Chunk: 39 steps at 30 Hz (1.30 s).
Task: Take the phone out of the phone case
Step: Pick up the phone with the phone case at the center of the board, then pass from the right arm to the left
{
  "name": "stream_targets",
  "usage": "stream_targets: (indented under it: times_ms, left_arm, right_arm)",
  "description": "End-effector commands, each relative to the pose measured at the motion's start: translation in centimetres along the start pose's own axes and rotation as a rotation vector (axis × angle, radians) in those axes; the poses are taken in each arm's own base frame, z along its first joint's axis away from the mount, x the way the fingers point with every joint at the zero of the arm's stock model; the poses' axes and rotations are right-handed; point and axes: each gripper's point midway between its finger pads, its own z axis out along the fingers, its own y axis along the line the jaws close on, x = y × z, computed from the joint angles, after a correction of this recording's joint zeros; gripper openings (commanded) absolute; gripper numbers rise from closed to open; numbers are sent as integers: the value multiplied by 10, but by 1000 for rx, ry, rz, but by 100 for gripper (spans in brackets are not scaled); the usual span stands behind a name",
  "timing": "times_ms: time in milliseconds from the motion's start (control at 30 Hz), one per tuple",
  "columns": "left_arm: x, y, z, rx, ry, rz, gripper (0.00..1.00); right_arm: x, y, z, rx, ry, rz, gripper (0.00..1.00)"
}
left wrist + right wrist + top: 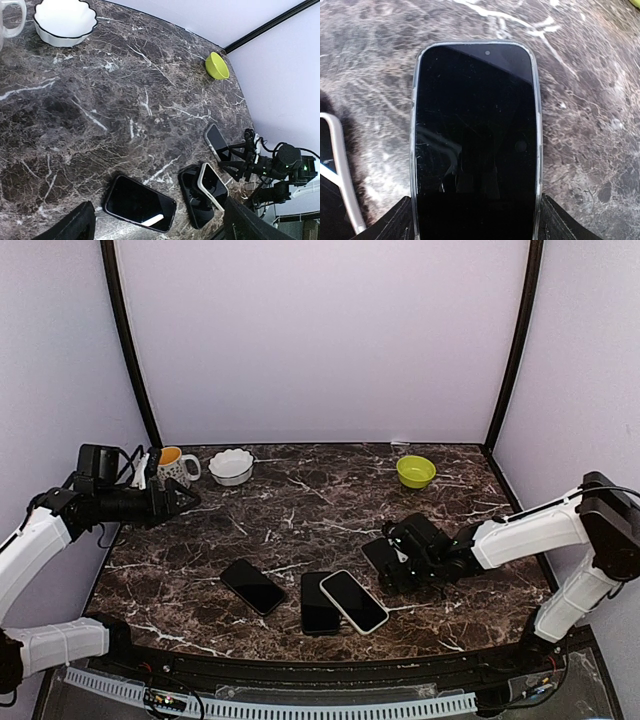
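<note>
Marble table (330, 490): cased phone (475, 140) lies lengthwise away from right pincer (476, 222), which flanks it, grip uncertain; left pincer (192, 498) apart.

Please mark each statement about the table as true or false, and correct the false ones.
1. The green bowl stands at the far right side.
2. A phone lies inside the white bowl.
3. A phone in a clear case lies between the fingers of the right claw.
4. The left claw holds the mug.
1. True. The green bowl stands at the far right of the table.
2. False. The white bowl is empty; the phones lie flat on the table.
3. True. The right claw has one finger on each side of the phone.
4. False. The left claw is open and empty; the mug stands apart from it.
</note>
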Motion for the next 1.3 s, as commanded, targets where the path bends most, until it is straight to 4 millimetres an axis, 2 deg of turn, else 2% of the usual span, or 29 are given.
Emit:
stream_targets:
  times_ms: [0, 233, 400, 600, 767, 967, 1167, 1267]
  left_arm:
    - [7, -17, 1, 96, 38, -74, 89]
    - [18, -21, 16, 130, 75, -89, 88]
    - [25, -40, 28, 206, 107, -66, 87]
    - [31, -61, 41, 293, 151, -32, 84]
    - [35, -76, 50, 356, 185, -10, 82]
    - [48, -100, 66, 433, 235, 11, 78]
    - [60, -117, 85, 449, 268, 18, 73]
    - [61, -117, 92, 425, 260, 14, 70]
  right_arm:
    - [-38, 14, -22, -87, -162, -24, 46]
    - [-60, 23, -45, -161, -306, -83, 46]
    - [-74, 31, -55, -205, -380, -107, 45]
    - [-94, 49, -77, -306, -498, -105, 40]
    - [-102, 66, -84, -345, -516, -146, 26]
    - [-104, 97, -91, -395, -518, -248, 2]
    - [-106, 127, -98, -392, -554, -362, 0]
    - [-107, 140, -100, -410, -547, -392, 0]
